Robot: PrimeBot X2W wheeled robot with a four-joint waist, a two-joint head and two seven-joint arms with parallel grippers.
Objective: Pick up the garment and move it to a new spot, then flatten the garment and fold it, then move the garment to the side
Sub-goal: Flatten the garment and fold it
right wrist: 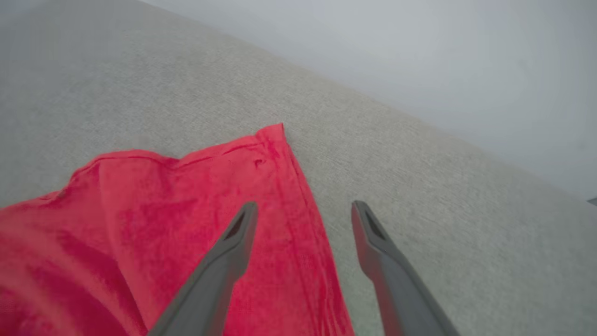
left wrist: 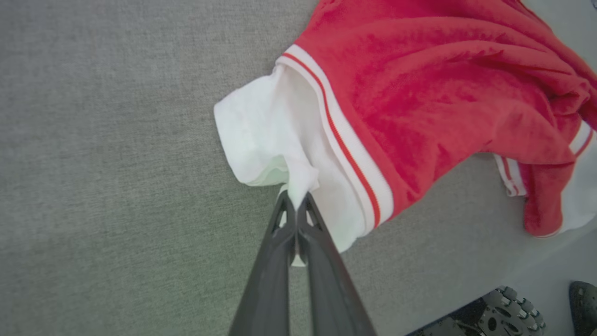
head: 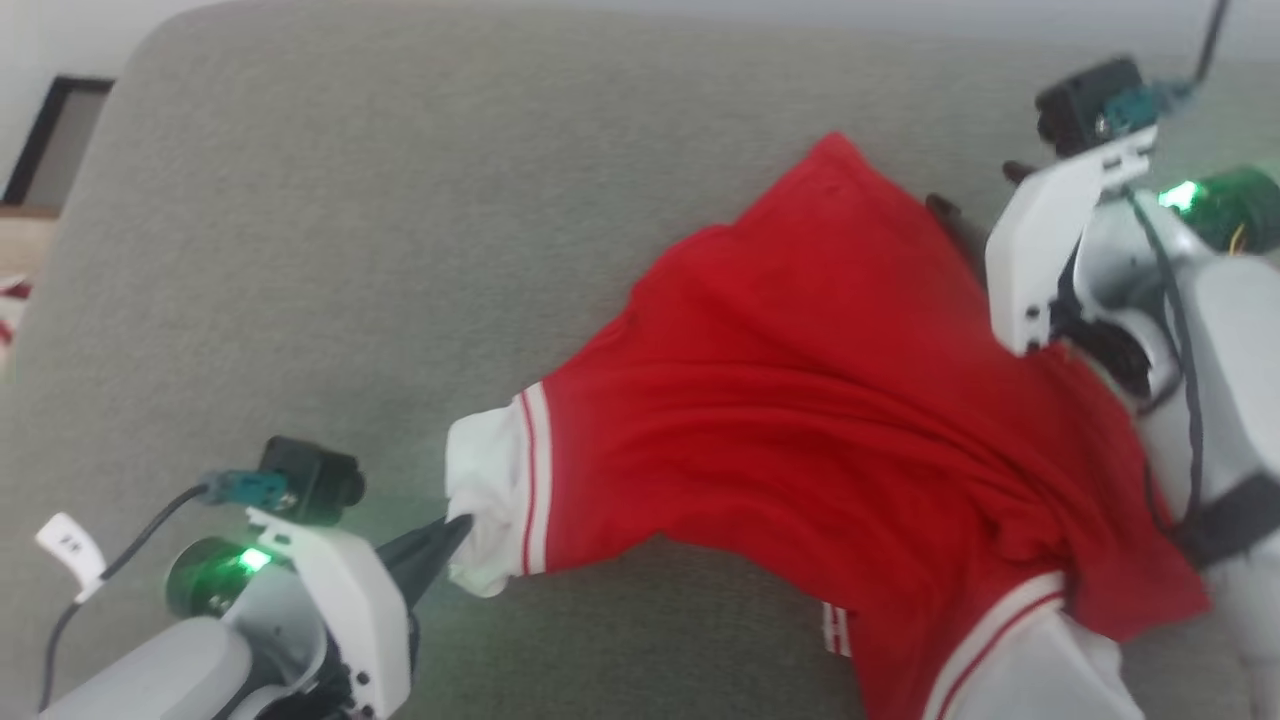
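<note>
The grey fabric-covered surface (head: 300, 250) has a fine woven texture and a rounded corner at the far left of the head view. A red T-shirt (head: 800, 420) lies rumpled directly on it. The shirt is stretched slantwise from a pointed hem corner (head: 835, 145) on the far right, which rests flat on the cloth, to a white sleeve (head: 490, 500) nearer the left. Red-and-white striped trim (head: 532, 480) marks that sleeve's seam. A second white sleeve (head: 1040, 660), with the same trim, lies bunched at the near right.
</note>
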